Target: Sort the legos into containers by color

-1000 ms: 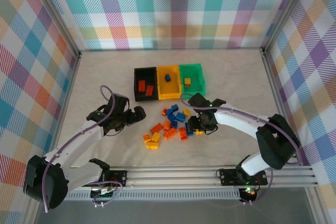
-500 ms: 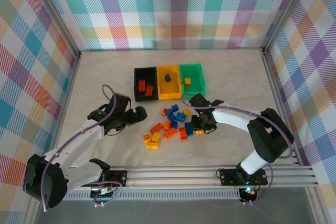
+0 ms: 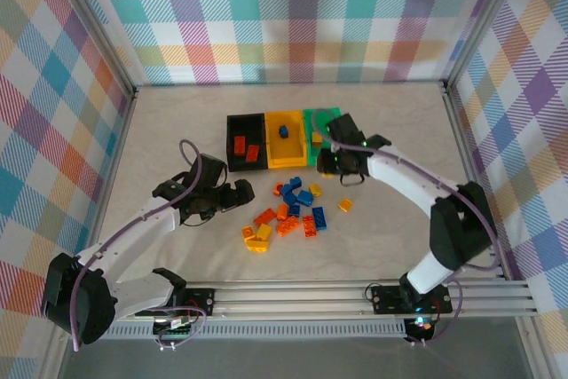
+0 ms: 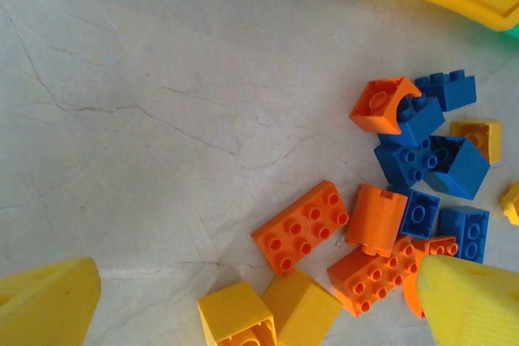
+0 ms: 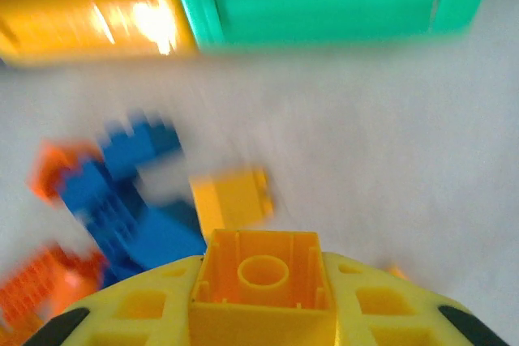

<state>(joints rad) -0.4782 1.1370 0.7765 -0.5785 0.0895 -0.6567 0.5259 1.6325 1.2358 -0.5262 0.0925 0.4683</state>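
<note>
The left gripper (image 3: 238, 194) hovers with fingers apart beside the loose legos (image 3: 286, 216) on the table. The right gripper (image 3: 333, 162) has moved from that pile to the near wall of the green bin (image 3: 338, 115), clamped on a yellow brick (image 5: 261, 275), so release is likely next. The brick is small and square, its hollow underside tube showing.

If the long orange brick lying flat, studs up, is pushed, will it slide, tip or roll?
Probably it slides: the long orange brick is boxy and lies flat on the smooth table. It looks like hard plastic, so it is likely stiff and light. Pushed toward the pile, it would likely bump the rounded orange piece close beside it.
</note>
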